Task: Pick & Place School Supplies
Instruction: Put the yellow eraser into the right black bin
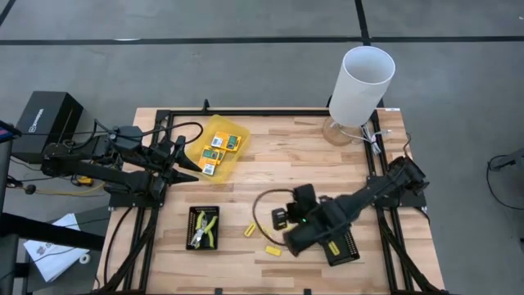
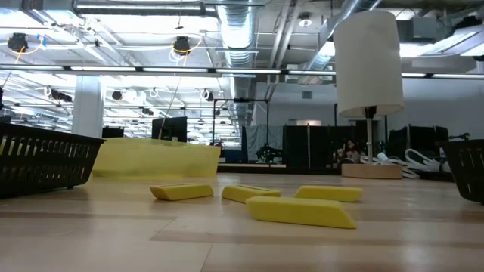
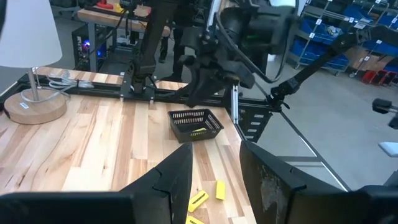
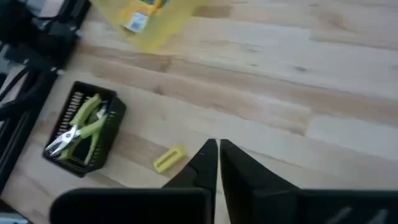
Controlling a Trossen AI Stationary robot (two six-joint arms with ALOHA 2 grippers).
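Several small yellow pieces [image 2: 300,211] lie flat on the wooden table near its front; two of them show in the high view [image 1: 250,230] [image 1: 272,250]. A plier-like tool [image 4: 81,127] with yellow-green handles lies in a black tray [image 1: 203,227]. Flat packets [image 1: 214,152] lie in a translucent yellow container [image 1: 217,146]. My right gripper [image 4: 217,155] hangs shut and empty above the table, right of the loose pieces. My left gripper [image 3: 217,180] waits open and empty at the table's left, beside the yellow container.
A second black tray [image 3: 196,124] with a yellow piece inside stands under my right arm at the front right. A white lamp [image 1: 360,86] on a round wooden base stands at the far right. Bare wood lies between the container and my right arm.
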